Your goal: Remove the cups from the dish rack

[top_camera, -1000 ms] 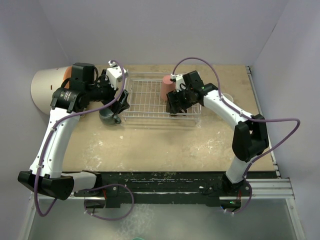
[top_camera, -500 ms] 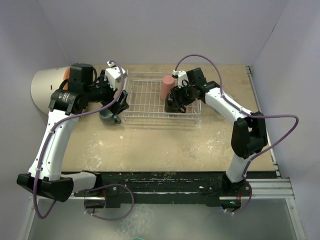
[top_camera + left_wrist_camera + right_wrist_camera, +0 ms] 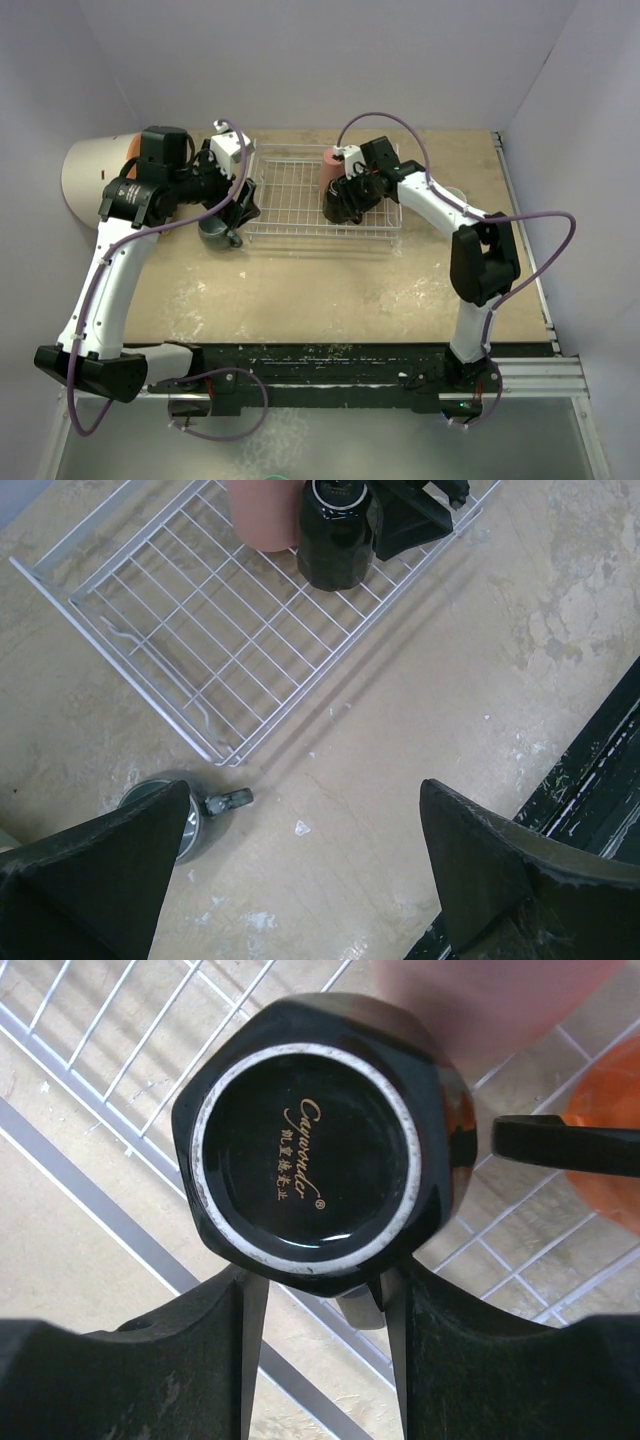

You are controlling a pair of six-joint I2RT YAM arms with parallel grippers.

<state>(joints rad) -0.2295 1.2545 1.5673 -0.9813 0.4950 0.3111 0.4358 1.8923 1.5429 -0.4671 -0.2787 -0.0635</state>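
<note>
The white wire dish rack [image 3: 290, 195] lies at the back middle of the table. Inside its right end a black mug [image 3: 320, 1140] stands upside down, with a pink tumbler [image 3: 335, 168] just behind it and an orange mug [image 3: 612, 1155] beside it. My right gripper [image 3: 345, 203] is closing on the black mug's near sides; the mug's base hides the fingertips. A grey-teal mug [image 3: 165, 815] sits on the table off the rack's left corner. My left gripper [image 3: 305, 795] hangs open above bare table next to that mug, holding nothing.
A cream cylinder [image 3: 88, 175] lies at the far left behind the left arm. A pale cup [image 3: 456, 193] shows on the table right of the rack, partly hidden by the right arm. The table's black front rail [image 3: 600, 780] runs along its front edge.
My right gripper shifted slightly at the black mug and its jaws narrowed against it. The left arm and the grey-teal mug stayed put.
</note>
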